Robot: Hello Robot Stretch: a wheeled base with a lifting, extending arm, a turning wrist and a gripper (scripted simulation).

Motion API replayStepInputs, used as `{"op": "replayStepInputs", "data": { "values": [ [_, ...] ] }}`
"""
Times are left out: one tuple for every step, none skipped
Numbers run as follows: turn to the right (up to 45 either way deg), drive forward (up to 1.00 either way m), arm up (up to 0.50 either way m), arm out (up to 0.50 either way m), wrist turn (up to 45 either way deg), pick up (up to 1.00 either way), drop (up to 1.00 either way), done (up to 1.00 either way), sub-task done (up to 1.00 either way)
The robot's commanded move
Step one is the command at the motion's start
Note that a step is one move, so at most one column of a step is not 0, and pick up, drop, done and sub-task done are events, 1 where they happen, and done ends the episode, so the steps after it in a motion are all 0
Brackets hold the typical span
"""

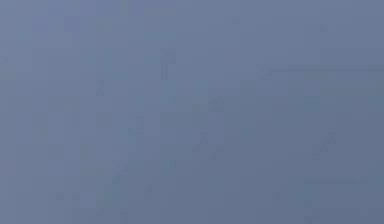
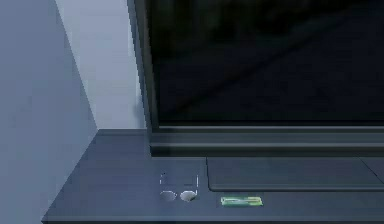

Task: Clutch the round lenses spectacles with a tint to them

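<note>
Fingers: whether they are apart, together or around anything cannot be told from these pictures. Outward across the arm side view, the spectacles (image 2: 186,194) lie flat on a dark grey desk (image 2: 110,165), near the picture's bottom edge and a little left of its middle. Their 2 round lenses look pale and sit side by side, and the 2 thin temple arms run up the picture toward the screen. Just beside them on the picture's right, apart from them, lies 1 small flat rectangular thing (image 2: 241,201), yellow-green with a paler rim; what it is cannot be made out. Farther up, a low darker slab (image 2: 290,170) rests on the desk. Above it stands a large dark screen (image 2: 260,60) in a grey frame, reaching the picture's top and right edges. A pale blue-grey wall (image 2: 100,60) rises behind the desk at the left. In the forward view a plain blue-grey surface (image 1: 190,110) faces the camera.
</note>
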Motion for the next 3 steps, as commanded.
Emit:
{"op": "replayStepInputs", "data": {
  "values": [
    [0.0,0.00,0.50,0.00,0.0,0.00,0.00,0.00,0.00],
    [0.0,0.00,0.34,0.00,0.0,0.00,0.00,0.00,0.00],
    [0.0,0.00,0.00,0.18,0.0,0.00,0.00,0.00,0.00]
  ]
}}
